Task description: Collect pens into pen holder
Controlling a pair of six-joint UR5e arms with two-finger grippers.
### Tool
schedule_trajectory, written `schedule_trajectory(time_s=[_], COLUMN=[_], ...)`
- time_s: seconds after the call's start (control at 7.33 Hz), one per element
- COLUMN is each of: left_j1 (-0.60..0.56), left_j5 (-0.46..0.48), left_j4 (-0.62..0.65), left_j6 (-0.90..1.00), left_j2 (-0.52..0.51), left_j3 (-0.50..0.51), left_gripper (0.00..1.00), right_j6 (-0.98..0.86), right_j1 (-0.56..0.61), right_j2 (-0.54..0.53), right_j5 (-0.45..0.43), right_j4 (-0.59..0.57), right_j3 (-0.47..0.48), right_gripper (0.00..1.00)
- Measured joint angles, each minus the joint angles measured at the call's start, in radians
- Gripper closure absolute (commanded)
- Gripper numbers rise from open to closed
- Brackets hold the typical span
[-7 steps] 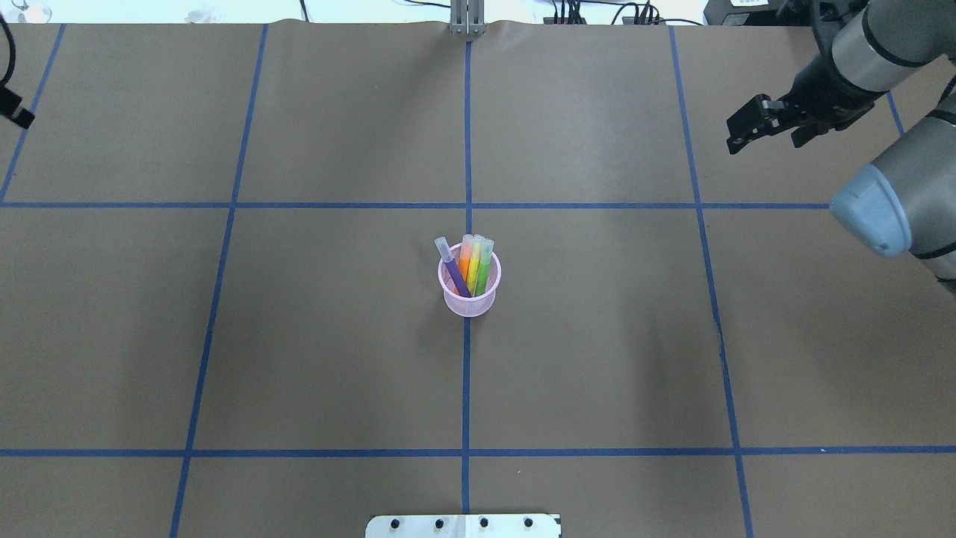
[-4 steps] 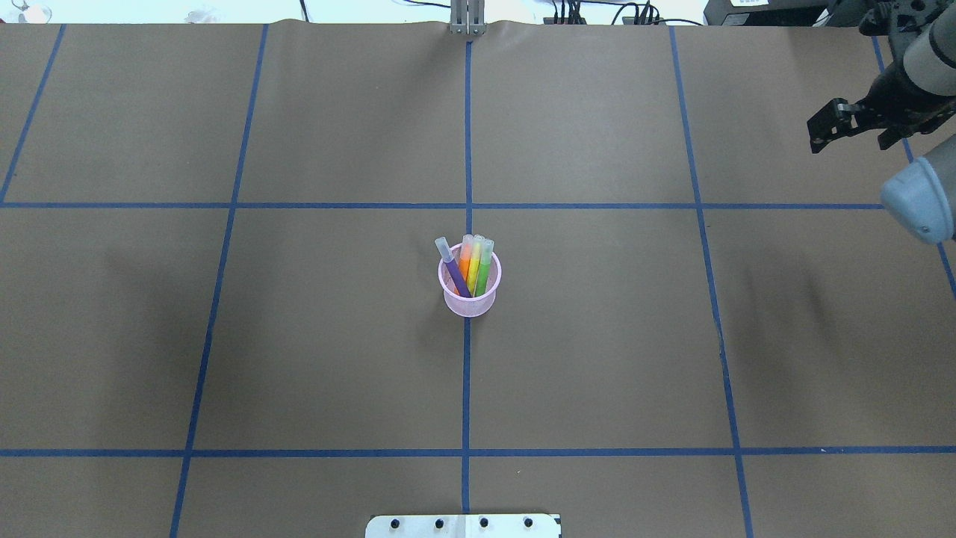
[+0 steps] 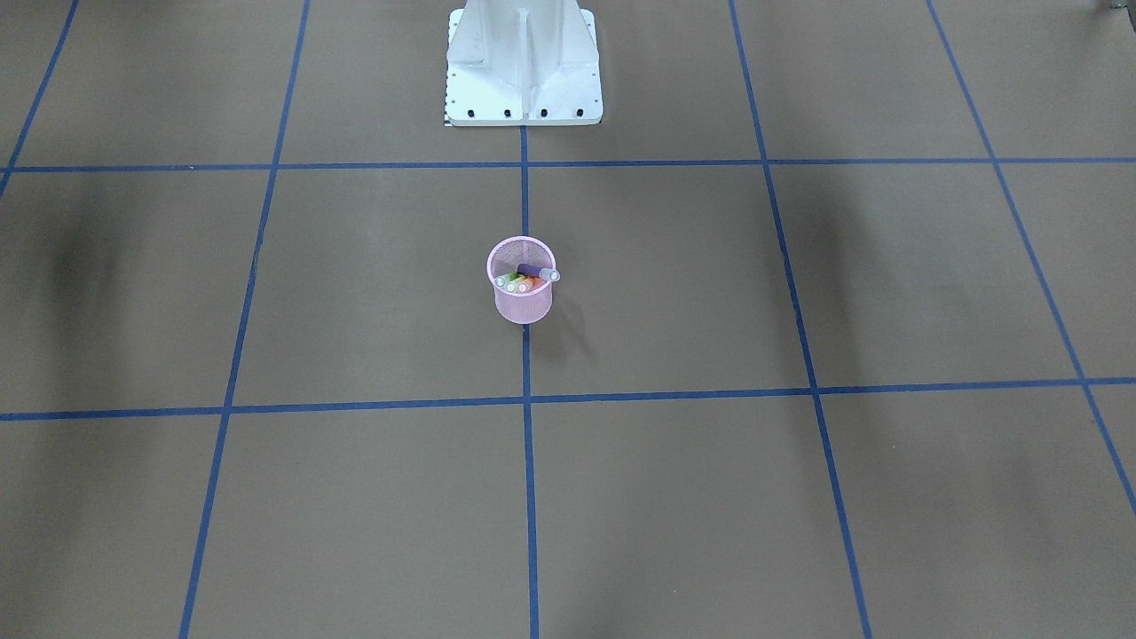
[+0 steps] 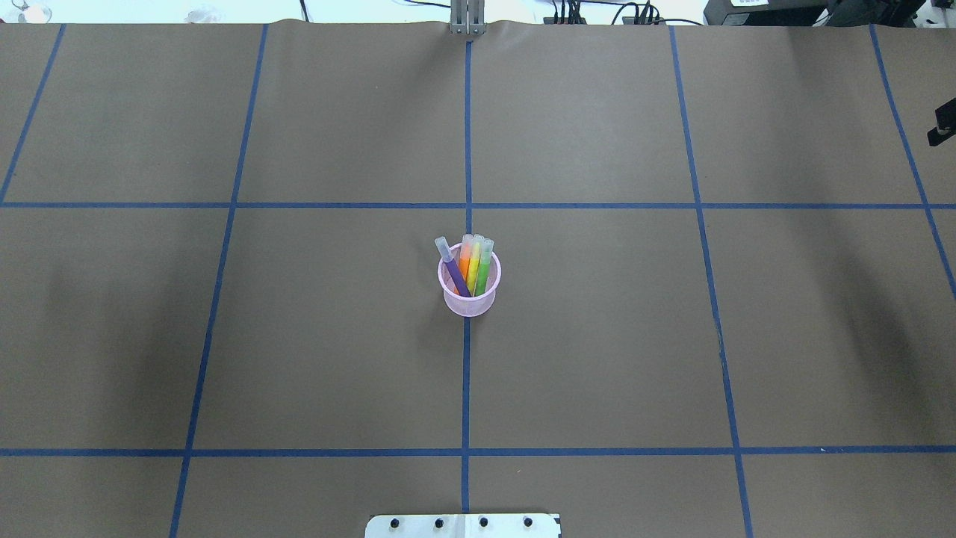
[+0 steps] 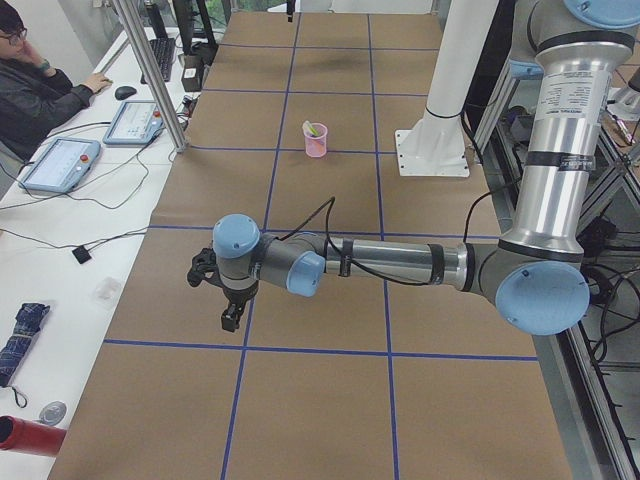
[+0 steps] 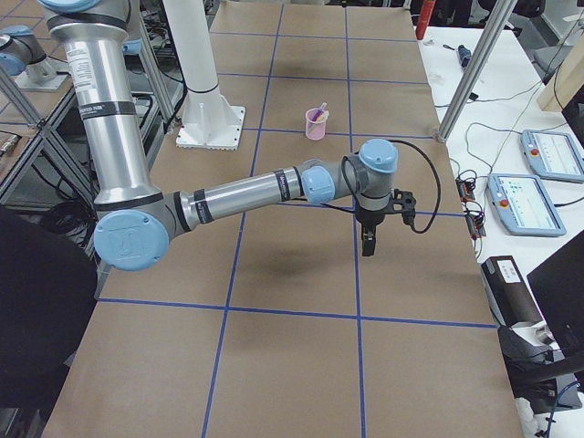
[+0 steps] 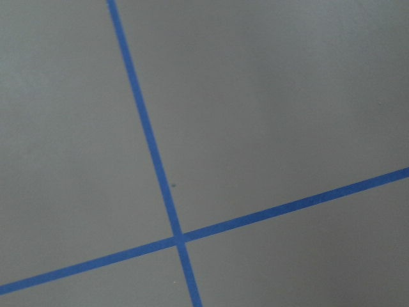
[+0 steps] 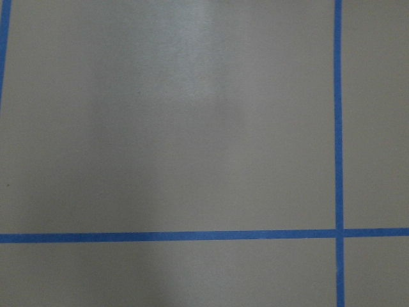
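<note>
The pink mesh pen holder stands upright at the table's middle, on the centre tape line. Pens lean inside it, caps up: a purple pen, an orange pen and a green pen. The front view shows the pen holder with the purple pen lying across its rim. My left gripper hangs over the table's left end, far from the holder; it is open. My right gripper hangs over the right end, only a sliver of it in the overhead view; it is open too.
Brown paper with a blue tape grid covers the table. The robot's white base stands behind the holder. A person sits at a side bench with tablets and cables along the table's long side, across from the base.
My right arm has swung out to the right, nearly leaving the overhead view. The left gripper's tip has gone from that view's left edge. Holder and pens have not moved.
</note>
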Motion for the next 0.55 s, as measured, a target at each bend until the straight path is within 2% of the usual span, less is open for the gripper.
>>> schedule_trajectory(time_s=[0.14, 0.27, 0.55], left_j1=[-0.05, -0.08, -0.098], left_j5=[-0.009, -0.003, 0.004], left_j4=[0.068, 0.114, 0.141], left_j6=[0.084, 0.131, 0.157], left_j2=[0.0, -0.001, 0.004], left_j3=[-0.001, -0.002, -0.003], left_gripper=[0.0, 0.0, 0.0], right_j6=[-0.064, -0.125, -0.164], right_j1=[0.045, 0.072, 0.092], right_j2=[-0.028, -0.049, -0.069], right_j5=[0.052, 0.067, 0.037], right_j4=[0.002, 0.002, 0.002], right_j3=[-0.016, -0.026, -0.041], right_gripper=[0.0, 0.0, 0.0])
